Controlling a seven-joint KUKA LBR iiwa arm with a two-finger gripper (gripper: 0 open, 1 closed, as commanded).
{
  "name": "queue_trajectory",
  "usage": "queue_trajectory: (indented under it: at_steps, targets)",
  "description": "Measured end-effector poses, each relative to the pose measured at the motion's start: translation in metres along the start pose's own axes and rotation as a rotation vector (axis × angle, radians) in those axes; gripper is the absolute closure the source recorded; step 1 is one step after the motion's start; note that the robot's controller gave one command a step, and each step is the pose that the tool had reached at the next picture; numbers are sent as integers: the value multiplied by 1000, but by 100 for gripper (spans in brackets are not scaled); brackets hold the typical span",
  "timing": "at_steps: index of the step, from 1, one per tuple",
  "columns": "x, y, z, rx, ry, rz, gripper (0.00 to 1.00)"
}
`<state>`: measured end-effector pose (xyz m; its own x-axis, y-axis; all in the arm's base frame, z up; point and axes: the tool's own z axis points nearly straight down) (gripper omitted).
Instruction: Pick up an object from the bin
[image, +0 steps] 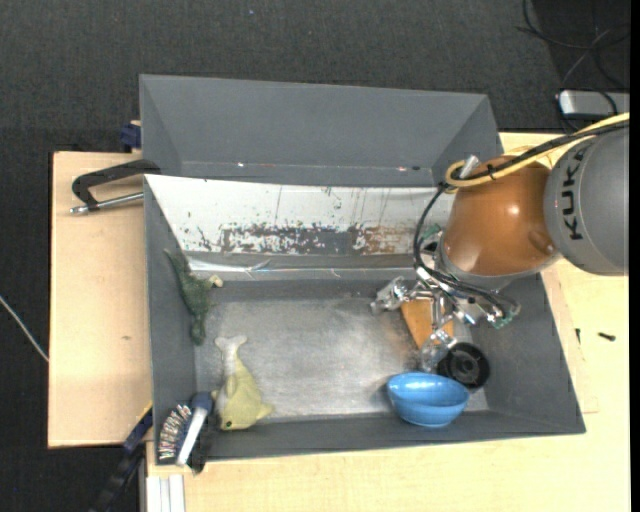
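Beside end effector (437, 343): blue bowl (427, 399), black ring (466, 365)

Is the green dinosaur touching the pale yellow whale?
Apart. The camera view shows bare bin floor between the green dinosaur and the pale yellow whale.

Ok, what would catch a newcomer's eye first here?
The arm with its orange cover, reaching into the bin from the right. Below it, a blue bowl sits at the front wall; across the bin, a pale plush fish and a green toy lizard lie by the left wall.
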<state>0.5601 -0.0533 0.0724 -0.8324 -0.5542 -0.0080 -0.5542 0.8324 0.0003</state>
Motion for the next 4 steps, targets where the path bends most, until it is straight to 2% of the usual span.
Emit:
queue_trajectory:
  at_steps: [1, 2, 3, 4]
  targets:
    - [5, 11, -132, 8, -4, 67, 0]
    - [62, -36, -32, -3, 11, 85, 0]
    - [57, -45, -10, -25, -4, -235, 0]
    - [65, -54, -12, -15, 15, -237, 100]
